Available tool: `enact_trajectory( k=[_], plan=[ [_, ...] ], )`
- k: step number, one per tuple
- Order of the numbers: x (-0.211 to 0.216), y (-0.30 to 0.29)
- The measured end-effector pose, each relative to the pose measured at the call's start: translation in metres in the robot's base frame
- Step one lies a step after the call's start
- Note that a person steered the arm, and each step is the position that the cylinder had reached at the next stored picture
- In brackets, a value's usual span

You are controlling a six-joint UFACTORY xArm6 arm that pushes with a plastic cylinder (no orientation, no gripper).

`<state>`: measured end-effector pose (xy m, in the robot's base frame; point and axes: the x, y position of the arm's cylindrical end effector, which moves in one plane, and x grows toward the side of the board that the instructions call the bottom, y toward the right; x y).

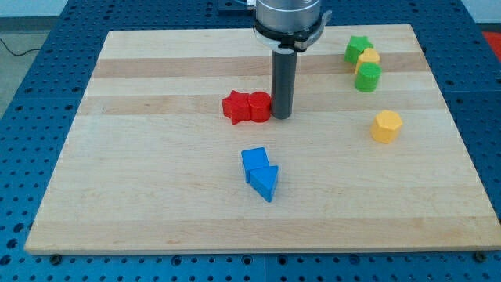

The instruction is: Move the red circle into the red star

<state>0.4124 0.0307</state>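
Note:
The red circle [260,107] lies near the middle of the wooden board, touching the red star [235,107] on its left. My tip [281,117] is down on the board just right of the red circle, touching or nearly touching its right side. The rod rises from there to the arm's mount at the view's top.
A blue cube [254,161] and a blue triangle [265,183] sit together below the middle. A green star [358,48], a yellow block [369,58] and a green cylinder [367,77] cluster at the top right. A yellow hexagon [386,125] lies at the right.

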Motion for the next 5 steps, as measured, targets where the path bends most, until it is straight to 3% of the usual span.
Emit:
enact_trajectory(
  k=[1, 3, 5],
  plan=[
    [-0.003, 0.000],
    [-0.030, -0.057],
    [-0.022, 0.002]
  ],
)
